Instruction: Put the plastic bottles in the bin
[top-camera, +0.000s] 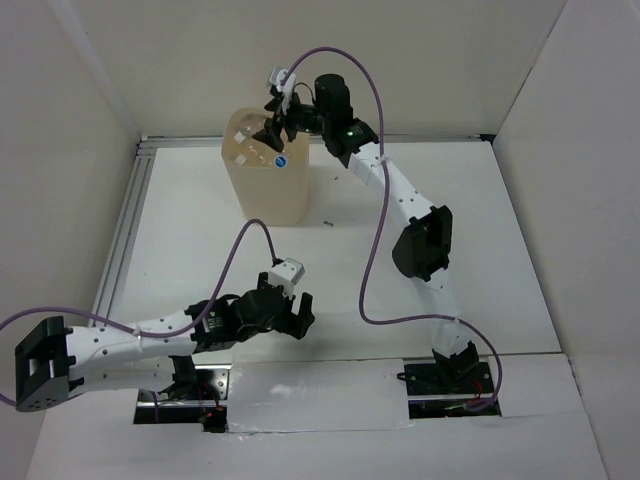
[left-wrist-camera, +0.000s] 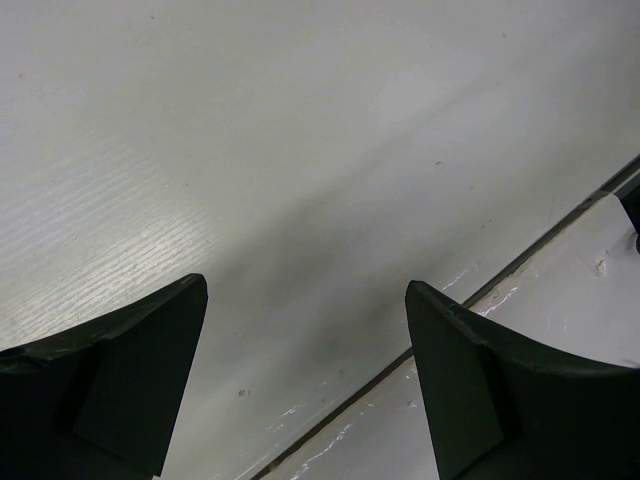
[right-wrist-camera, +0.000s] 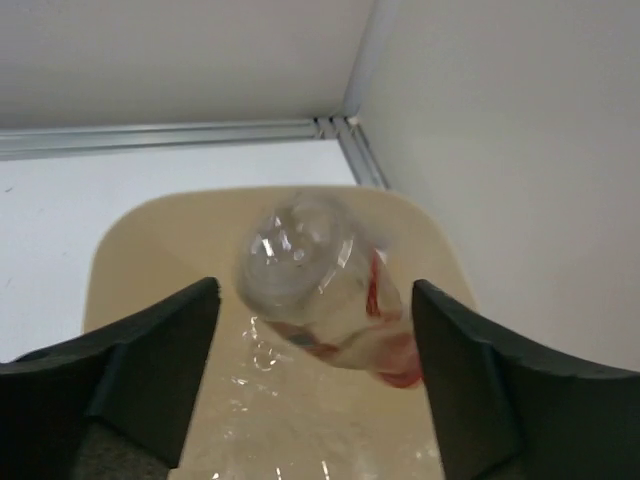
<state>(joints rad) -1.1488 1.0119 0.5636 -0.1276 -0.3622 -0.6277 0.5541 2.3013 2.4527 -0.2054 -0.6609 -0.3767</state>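
The cream-beige bin (top-camera: 267, 183) stands at the back of the table, left of centre. My right gripper (top-camera: 276, 128) hangs open right over its mouth. In the right wrist view a clear bottle with a red cap and reddish label (right-wrist-camera: 325, 290) is blurred and tilted inside the bin's opening (right-wrist-camera: 130, 240), between my spread fingers and touching neither. Other clear bottles glint deeper in the bin (right-wrist-camera: 250, 390). A white-capped bottle shows in the bin's top (top-camera: 281, 159). My left gripper (top-camera: 298, 315) is open and empty, low over the bare table (left-wrist-camera: 300, 180).
White walls enclose the table on three sides. An aluminium rail (top-camera: 125, 230) runs along the left edge and the back. A dark seam (left-wrist-camera: 520, 260) crosses the table near the front, by the arm bases.
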